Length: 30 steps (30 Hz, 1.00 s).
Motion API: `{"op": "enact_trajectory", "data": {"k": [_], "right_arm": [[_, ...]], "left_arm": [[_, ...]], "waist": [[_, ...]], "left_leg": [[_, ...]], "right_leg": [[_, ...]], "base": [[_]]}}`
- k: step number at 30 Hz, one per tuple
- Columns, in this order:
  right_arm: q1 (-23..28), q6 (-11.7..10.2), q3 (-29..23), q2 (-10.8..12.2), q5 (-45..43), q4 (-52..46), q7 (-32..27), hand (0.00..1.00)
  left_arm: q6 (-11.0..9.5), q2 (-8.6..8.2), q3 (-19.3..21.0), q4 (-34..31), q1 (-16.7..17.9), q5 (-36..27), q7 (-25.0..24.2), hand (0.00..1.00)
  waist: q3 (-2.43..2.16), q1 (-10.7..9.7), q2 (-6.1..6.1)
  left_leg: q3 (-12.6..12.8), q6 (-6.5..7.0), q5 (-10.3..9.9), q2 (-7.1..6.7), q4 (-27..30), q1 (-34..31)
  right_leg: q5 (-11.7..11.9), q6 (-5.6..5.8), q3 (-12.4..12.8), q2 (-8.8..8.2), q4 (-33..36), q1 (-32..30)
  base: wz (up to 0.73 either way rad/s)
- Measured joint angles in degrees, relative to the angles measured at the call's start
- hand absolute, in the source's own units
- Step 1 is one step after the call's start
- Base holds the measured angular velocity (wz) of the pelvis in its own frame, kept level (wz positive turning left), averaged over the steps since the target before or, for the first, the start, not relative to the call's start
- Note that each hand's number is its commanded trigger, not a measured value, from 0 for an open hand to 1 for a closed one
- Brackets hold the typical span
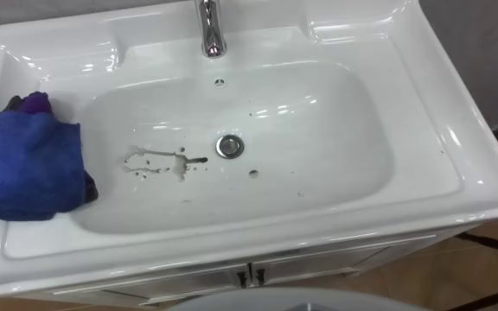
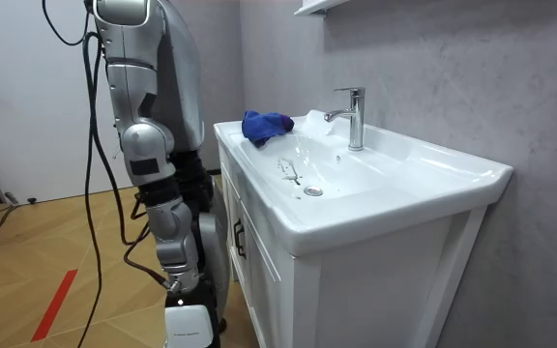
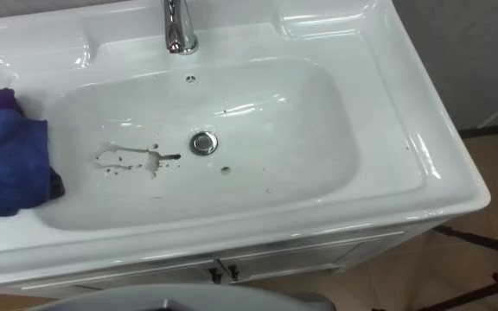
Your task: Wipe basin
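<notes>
Looks unstarted | stains (image 1: 158,162) left of drain (image 1: 229,146) in basin (image 1: 456,186) | cloth (image 1: 24,164) on left rim, untouched | right hand (image 2: 186,324) low at side, hold not tellable

basin (image 1: 335,173) bowl open | faucet (image 1: 210,30) rear centre | cloth (image 1: 24,164) on left rim

Pretty bright and even, light coming from overhead I think — white glare streaks on the basin (image 1: 469,168) along its rim and back ledge, a hot glint on the faucet (image 1: 212,34), only faint, soft shadows inside.
</notes>
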Motion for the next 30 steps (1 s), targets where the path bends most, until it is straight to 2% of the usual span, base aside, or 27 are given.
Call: {"op": "enact_trajectory", "data": {"k": [11, 18, 21, 30], "right_arm": [[0.04, -0.02, 0.14, 0.04, 0.79, -0.02, 0.05, 0.0], [0.0, -0.03, 0.17, 0.24, 0.96, -0.05, 0.68, 0.0], [0.05, -0.03, 0.17, 0.34, 1.32, -0.05, 0.61, 0.0], [0.08, 0.0, 0.62, 0.36, 1.42, -0.02, 0.4, 0.0]], "left_arm": [[-0.21, 0.01, -0.02, 0.06, -0.47, -0.03, 0.28, 0.0], [-0.74, -0.04, 0.04, 0.17, -0.24, -0.38, 1.44, 0.0], [-1.28, -0.05, 0.07, 0.41, -0.17, -0.97, 1.49, 0.0], [-1.22, -0.12, 1.32, 0.59, 0.01, -4.29, 2.71, 0.0]], "waist": [[-0.03, -0.01, 0.01], [-0.08, 0.11, -0.38], [-0.04, 0.12, -0.42], [-0.21, 0.23, -0.38]], "left_leg": [[0.05, 0.0, 0.0, 0.0, 0.08, 0.36], [0.02, 0.0, -0.02, 0.04, 0.05, 0.43], [0.02, 0.0, -0.03, 0.05, 0.02, 0.41], [-0.05, -0.01, -0.04, 0.06, 0.43, 0.33]], "right_leg": [[0.01, -0.01, -0.04, -0.01, -0.01, 0.31], [0.03, -0.04, -0.04, -0.01, 0.06, 0.58], [0.04, -0.06, -0.11, -0.01, 0.04, 0.64], [0.04, -0.07, -0.36, -0.02, 0.02, 0.5]], "base": [[0.0], [0.0], [0.0], [0.0]]}}
